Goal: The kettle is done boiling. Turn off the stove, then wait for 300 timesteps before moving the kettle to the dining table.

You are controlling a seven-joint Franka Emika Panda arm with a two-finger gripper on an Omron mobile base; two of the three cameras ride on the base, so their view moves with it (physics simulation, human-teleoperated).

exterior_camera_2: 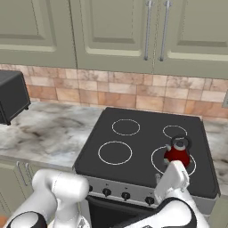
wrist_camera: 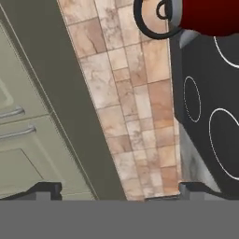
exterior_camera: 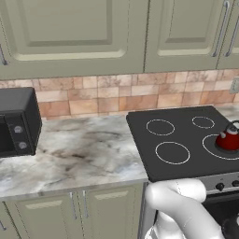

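Note:
The red kettle (exterior_camera_2: 178, 153) with its thin arched handle stands on the front right burner of the black stove (exterior_camera_2: 133, 156). In the left base view the kettle (exterior_camera: 228, 138) sits at the right edge, on the stove (exterior_camera: 182, 140). My white forearm (exterior_camera_2: 174, 180) rises just in front of the kettle, over the stove's front edge. In the rolled hand view my gripper (wrist_camera: 121, 191) is open, its fingertips (wrist_camera: 46, 189) far apart with nothing between them. The kettle (wrist_camera: 210, 16) fills that view's upper right corner, above the stove (wrist_camera: 210, 107). The dining table is out of view.
A row of black knobs (exterior_camera_2: 126, 195) runs along the stove's silver front. A black microwave (exterior_camera: 16, 123) stands on the marbled counter (exterior_camera: 79, 149) to the left. Tiled backsplash (exterior_camera_2: 133, 95) and green wall cabinets (exterior_camera_2: 116, 31) rise behind.

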